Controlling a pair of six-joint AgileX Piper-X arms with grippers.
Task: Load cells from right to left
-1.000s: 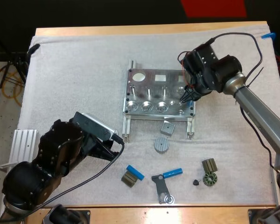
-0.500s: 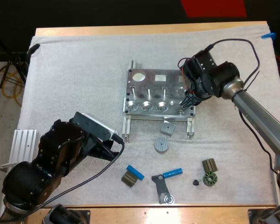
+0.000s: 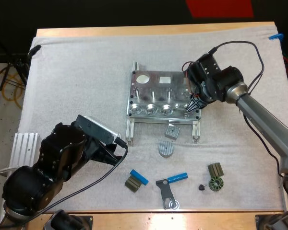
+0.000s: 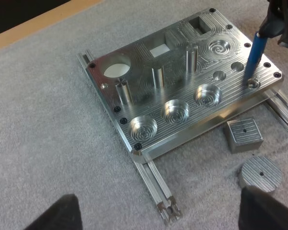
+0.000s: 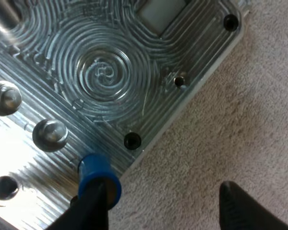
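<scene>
My right claw [image 3: 194,102] holds a blue cylinder [image 4: 256,57] tight. The low end, just under the claw, sits at a small hole in the near corner of the metal fixture [image 3: 158,98]. My left claw [image 3: 119,149] is wide open, away from the fixture.

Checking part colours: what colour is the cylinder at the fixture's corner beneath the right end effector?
The cylinder is bright blue, clearest in the left wrist view.
</scene>
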